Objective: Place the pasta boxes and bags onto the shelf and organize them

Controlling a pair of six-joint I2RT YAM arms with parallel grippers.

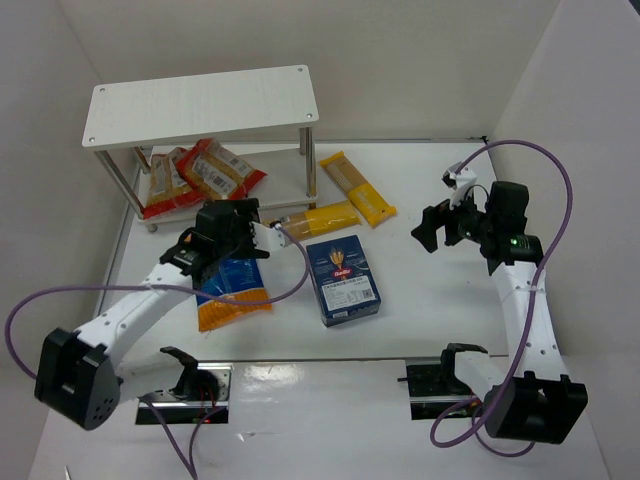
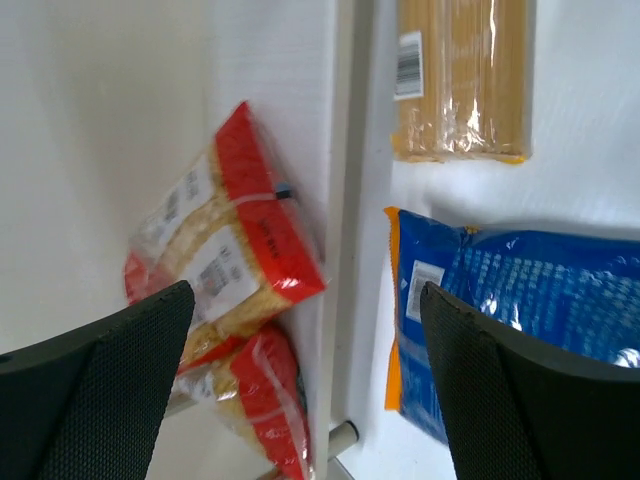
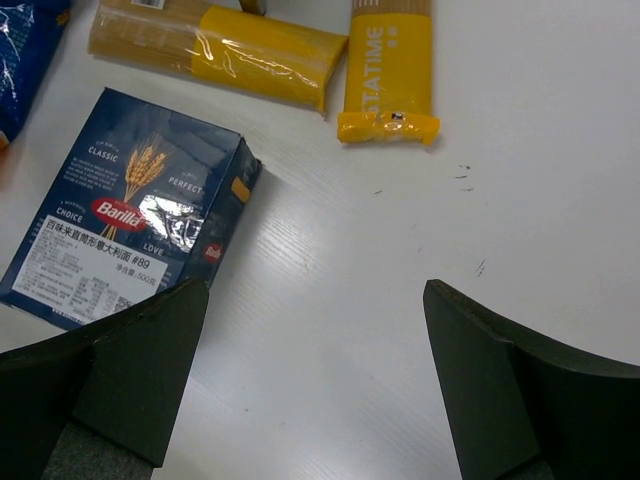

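Observation:
The white shelf [image 1: 200, 100] stands at the back left. Two clear red-edged bags [image 1: 205, 172] lie on its lower board; in the left wrist view they show as [image 2: 235, 250] beside the board's edge [image 2: 322, 150]. My left gripper [image 1: 222, 230] [image 2: 305, 330] is open and empty, hovering over the front edge of the shelf and the blue-and-orange bag [image 1: 232, 292] [image 2: 520, 290]. The dark blue pasta box [image 1: 343, 280] [image 3: 130, 210] lies flat at the centre. Two yellow spaghetti bags [image 1: 357, 187] [image 1: 320, 218] lie near the shelf's right legs. My right gripper [image 1: 433, 226] [image 3: 315, 320] is open and empty above bare table, right of the box.
The spaghetti bags also show in the right wrist view [image 3: 230, 45] [image 3: 392, 70], and one in the left wrist view [image 2: 460, 80]. White walls close in the table on the left, back and right. The shelf's thin metal legs [image 1: 308, 165] stand at its corners.

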